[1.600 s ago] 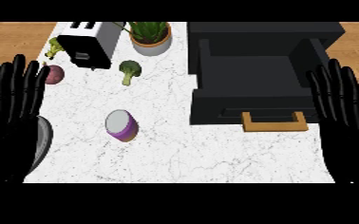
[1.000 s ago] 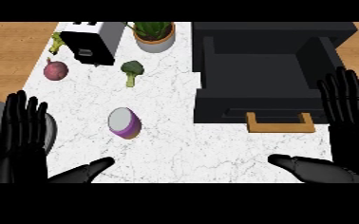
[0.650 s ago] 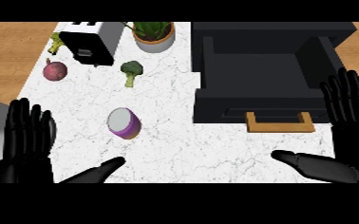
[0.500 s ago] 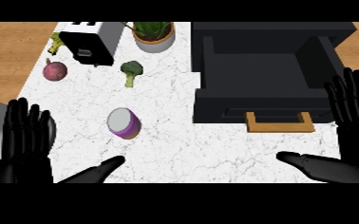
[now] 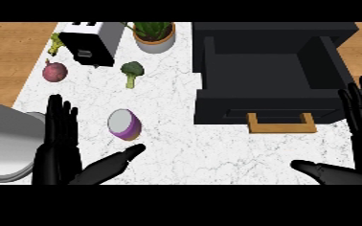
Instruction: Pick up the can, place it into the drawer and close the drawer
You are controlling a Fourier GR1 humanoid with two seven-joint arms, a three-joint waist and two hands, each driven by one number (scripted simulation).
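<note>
No text, label, brand, number or sign can be read anywhere in the head view. The can, lying just beyond the left hand's fingers, shows only a plain white end and a purple side with no lettering. The toaster, well beyond those fingers, has a small pale patch on its front, too small to tell whether it carries writing. The drawer, beside the right hand's fingers, bears no markings.
</note>
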